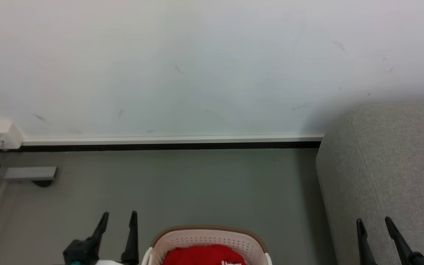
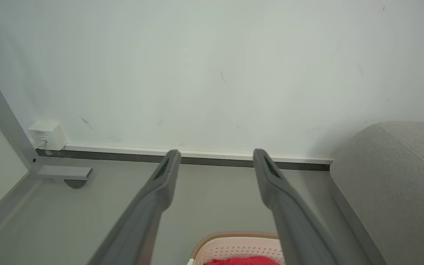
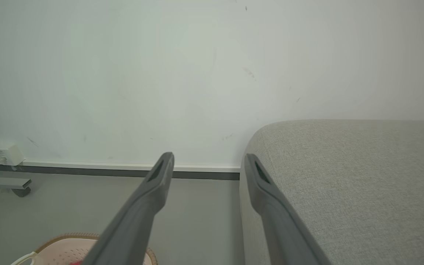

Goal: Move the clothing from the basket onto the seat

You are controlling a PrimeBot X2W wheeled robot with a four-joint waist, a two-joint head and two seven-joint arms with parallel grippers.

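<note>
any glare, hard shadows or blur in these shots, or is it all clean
Head view: flat, even light, no glare, a soft shadow on the wall beside the seat, the basket cut by the bottom edge. Left wrist view: the left gripper looks soft close to the lens. Right wrist view: the seat's weave is crisp, the right gripper soft near the bottom edge.

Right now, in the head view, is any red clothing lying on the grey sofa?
No, the red clothing lies in the laundry basket, beside the sofa.
</note>
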